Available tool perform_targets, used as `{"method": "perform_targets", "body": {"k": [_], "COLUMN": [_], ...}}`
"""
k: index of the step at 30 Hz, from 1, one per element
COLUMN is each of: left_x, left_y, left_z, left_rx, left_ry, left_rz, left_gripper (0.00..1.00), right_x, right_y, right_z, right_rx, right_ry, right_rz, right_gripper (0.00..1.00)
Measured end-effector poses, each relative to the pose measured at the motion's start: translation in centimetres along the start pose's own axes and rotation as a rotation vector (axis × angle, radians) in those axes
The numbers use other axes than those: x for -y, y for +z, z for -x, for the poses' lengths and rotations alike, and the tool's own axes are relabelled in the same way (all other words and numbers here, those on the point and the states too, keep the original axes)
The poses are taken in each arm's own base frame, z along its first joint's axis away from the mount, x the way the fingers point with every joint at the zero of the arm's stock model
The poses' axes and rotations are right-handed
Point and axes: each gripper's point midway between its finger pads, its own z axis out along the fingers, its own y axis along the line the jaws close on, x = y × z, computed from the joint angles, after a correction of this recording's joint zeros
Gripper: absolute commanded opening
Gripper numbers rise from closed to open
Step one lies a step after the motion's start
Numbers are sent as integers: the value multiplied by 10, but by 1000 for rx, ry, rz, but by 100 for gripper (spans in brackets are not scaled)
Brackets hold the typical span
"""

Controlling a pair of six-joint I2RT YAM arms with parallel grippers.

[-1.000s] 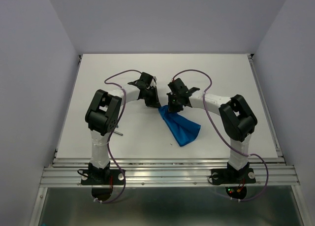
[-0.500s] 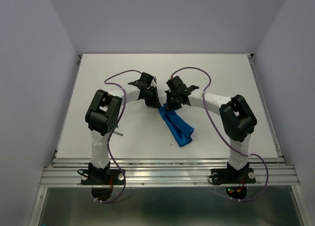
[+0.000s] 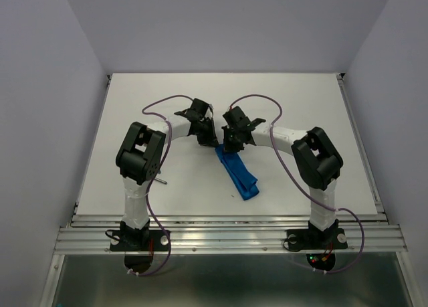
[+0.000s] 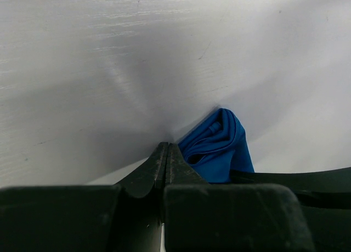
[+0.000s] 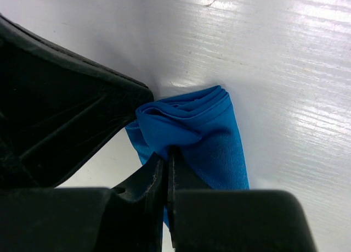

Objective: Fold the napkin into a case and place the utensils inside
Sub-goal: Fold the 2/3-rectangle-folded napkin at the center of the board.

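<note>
Your napkin (image 3: 239, 174) lies near the middle of the worktop (image 3: 307, 99), folded into a narrow strip. Your right jaws are closed on its far end, with cloth bunched at the tips. Your left jaws are closed just beside that end (I cannot tell whether they pinch cloth)

napkin (image 3: 239, 176) lies on the table (image 3: 167, 99) just right of centre, running diagonally from mid-table toward the near edge. left gripper (image 3: 211, 141) sits at its far end on the left, right gripper (image 3: 231, 145) beside it on the right. thin rod (image 3: 162, 182) pokes out under the left arm, well left of the napkin.
</note>
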Motion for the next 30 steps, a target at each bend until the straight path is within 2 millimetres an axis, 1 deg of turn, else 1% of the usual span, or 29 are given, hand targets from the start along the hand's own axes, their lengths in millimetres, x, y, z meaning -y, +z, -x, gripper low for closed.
{"method": "perform_targets", "body": {"k": [6,9,11,16,19,21,24,30], "left_x": [-5,-9,-7,15,29,33,34,30], "left_y": [-5,-15,-24,-49,-56,-55,-52,-31], "left_z": [-2,-1,1,14,19,20,18,14], "left_rx": [3,17,34,96,113,113,102,67], "left_ry": [-3,-9,-11,-2,0,0,-4,-17], "left_rz": [48,91,97,44,-12,-33,-46,-60], "left_gripper": [0,0,0,0,0,0,0,0], "right_x": [0,-1,-1,-2,-2,-2,-3,-3], "right_y": [4,5,6,7,7,7,7,7], "right_z": [-1,-1,0,2,2,2,2,2], "right_rx": [3,12,17,26,27,28,28,28], "right_ry": [10,12,14,15,14,15,15,15], "right_rz": [4,11,16,22,22,22,23,24], "right_gripper": [1,1,1,1,1,1,1,1]}}
